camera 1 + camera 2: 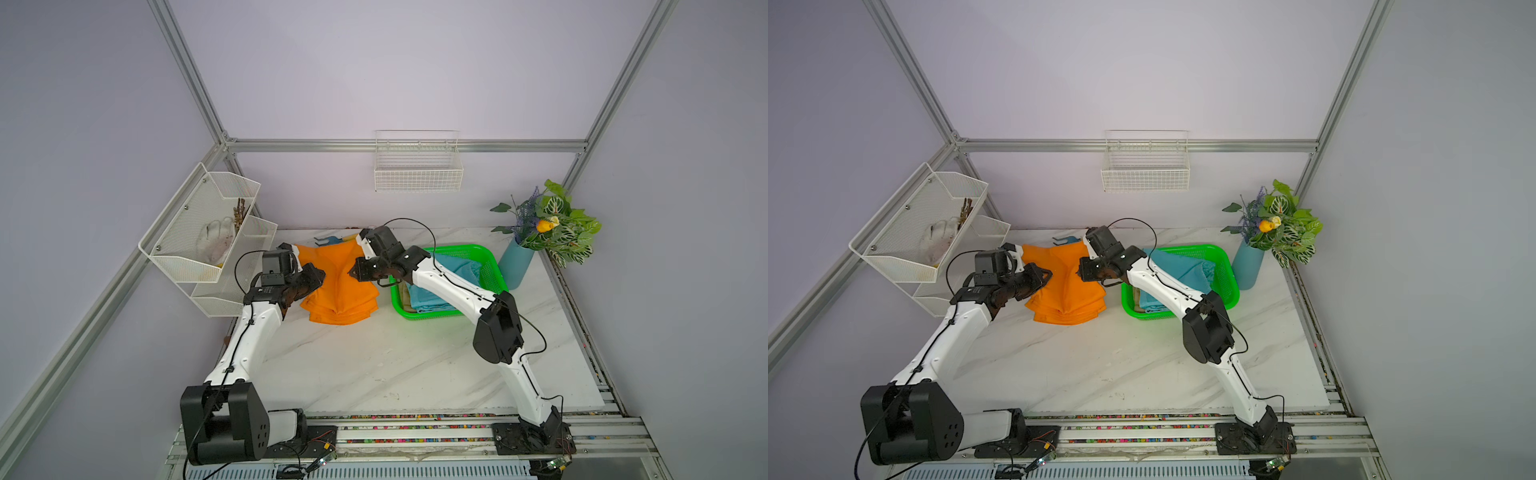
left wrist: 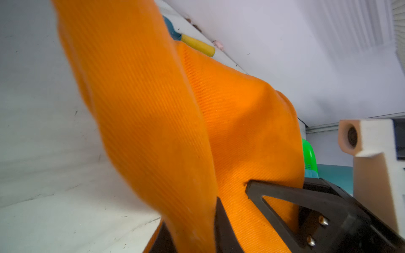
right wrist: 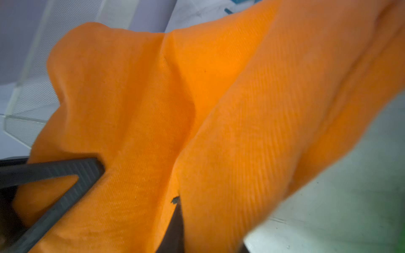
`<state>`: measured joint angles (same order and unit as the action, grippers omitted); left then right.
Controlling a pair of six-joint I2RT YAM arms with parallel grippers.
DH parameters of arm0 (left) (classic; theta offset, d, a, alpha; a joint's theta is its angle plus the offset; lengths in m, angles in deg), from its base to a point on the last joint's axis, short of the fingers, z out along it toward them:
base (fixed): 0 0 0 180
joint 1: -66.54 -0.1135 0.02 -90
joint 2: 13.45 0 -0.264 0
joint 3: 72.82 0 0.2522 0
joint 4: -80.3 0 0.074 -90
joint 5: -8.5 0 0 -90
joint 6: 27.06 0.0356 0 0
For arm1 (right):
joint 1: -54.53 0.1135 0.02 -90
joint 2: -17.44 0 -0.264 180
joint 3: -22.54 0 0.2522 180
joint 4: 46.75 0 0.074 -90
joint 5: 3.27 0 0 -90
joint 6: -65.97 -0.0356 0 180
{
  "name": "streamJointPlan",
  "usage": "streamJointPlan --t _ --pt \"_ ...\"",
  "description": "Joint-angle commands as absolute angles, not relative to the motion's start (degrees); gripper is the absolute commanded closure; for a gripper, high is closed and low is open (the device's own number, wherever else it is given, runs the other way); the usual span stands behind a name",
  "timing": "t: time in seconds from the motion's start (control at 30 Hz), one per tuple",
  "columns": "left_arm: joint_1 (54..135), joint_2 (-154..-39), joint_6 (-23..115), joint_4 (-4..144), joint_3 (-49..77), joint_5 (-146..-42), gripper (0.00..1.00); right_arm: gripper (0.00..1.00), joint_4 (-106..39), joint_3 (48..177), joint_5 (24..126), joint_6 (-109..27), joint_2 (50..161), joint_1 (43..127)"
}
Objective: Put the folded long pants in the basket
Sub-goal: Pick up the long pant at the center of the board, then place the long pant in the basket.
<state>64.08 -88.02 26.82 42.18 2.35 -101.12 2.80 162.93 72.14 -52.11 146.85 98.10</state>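
Top views share the whole table [image 1: 374,365] from high above; wrist views face orange pants [image 2: 153,109] closely.

Around us, pale lilac walls [image 1: 374,62], silver aluminium rails [image 1: 311,145]. Below, a white marble-patterned bench [image 1: 374,365]; a white wire basket [image 1: 417,178] hangs at the back.

Top views: bright, even, diffuse light from overhead. Wall [image 1: 395,75] brightest at 12 o'clock, greyer toward 9 and 3. Faint soft shadows on table [image 1: 374,365], no glare. Sharp focus; frame rails [image 1: 187,70] splay outward toward corners, wide-angle look. Wrist views: orange pants [image 2: 230,114] fill frame, folds nearest lens smeared and out of focus, weave sharper farther back, light glowing through cloth.
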Motion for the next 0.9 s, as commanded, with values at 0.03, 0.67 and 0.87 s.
streamJointPlan --t 0.03,0.67,0.87 --pt "69.51 -86.64 23.1 43.71 8.5 -104.85 1.0 1.0 3.16 159.98 70.34 -48.85 136.88 94.14" --pt "97.42 -113.72 18.28 49.11 29.7 -98.49 1.0 1.0 18.1 137.82 84.32 -36.52 115.84 71.72" --pt "98.4 -118.81 17.76 50.93 31.67 -97.41 1.0 1.0 16.55 133.61 84.96 -34.89 118.38 66.83"
